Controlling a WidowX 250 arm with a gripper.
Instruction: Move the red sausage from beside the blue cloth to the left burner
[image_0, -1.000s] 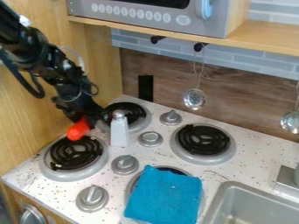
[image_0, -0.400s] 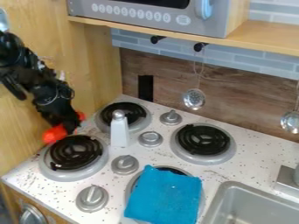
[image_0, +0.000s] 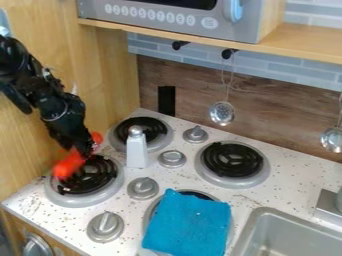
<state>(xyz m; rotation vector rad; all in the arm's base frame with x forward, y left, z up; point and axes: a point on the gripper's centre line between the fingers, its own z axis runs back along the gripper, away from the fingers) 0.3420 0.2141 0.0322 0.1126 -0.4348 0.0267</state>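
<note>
Pinching the long, red-orange, plastic-looking object, my black two-finger gripper has just swung it over the round, black metal coil burner at eight o'clock, so setting it down looks feasible.

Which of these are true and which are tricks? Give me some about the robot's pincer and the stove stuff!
1. The pincer is holding a red thing. True.
2. The blue cloth hangs from a hook. False: it lies on the stove top, partly over a burner.
3. The white shaker stands upright. True.
4. The red thing is above the sink. False: it is over the left front burner.
5. A metal ladle hangs by the brown wall panel. True.
</note>
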